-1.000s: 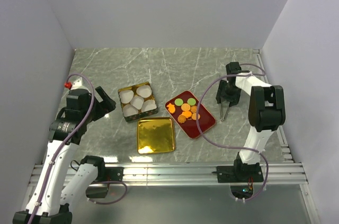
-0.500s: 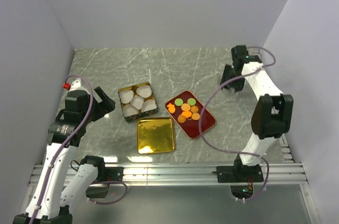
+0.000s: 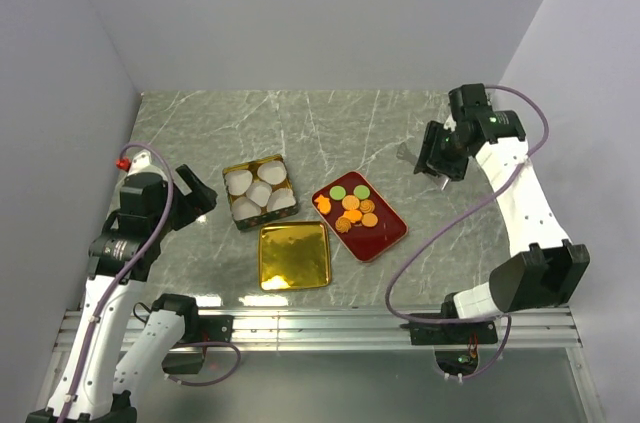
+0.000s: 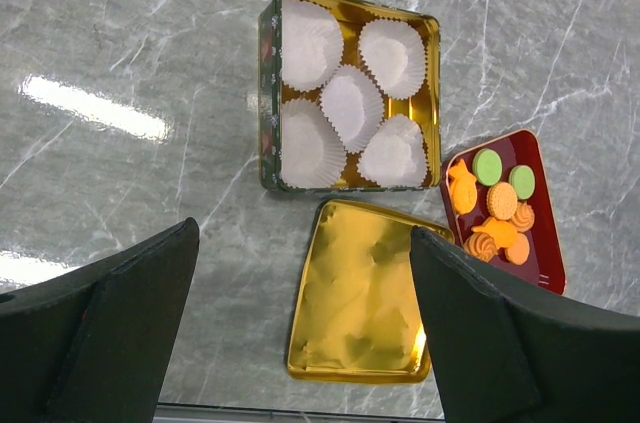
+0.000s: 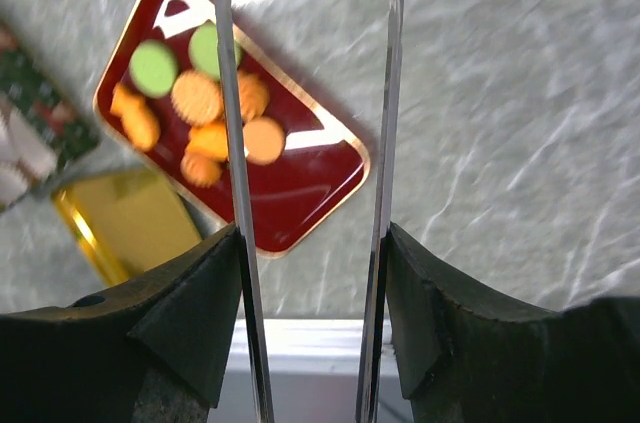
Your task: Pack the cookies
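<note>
The cookies (image 3: pixel 352 205) lie on a red tray (image 3: pixel 385 238) at mid-table: several round orange ones, two green, two irregular orange. They also show in the left wrist view (image 4: pixel 495 205) and the right wrist view (image 5: pixel 205 103). My right gripper (image 3: pixel 432 155) is raised to the right of and behind the tray. It holds metal tongs (image 5: pixel 230 123), whose two thin blades stand apart between the jaws. My left gripper (image 3: pixel 195 193) is open and empty, held above the table left of the tin (image 4: pixel 268 93).
The open tin (image 3: pixel 258 191) holds several white paper cups (image 4: pixel 350 108). Its gold lid (image 3: pixel 294 255) lies flat in front of it, left of the red tray (image 5: pixel 300 193). Grey walls close in left, back and right. A metal rail runs along the near edge.
My right arm has swung up with the tongs, away from the table beside the tray. My left arm has barely moved.
</note>
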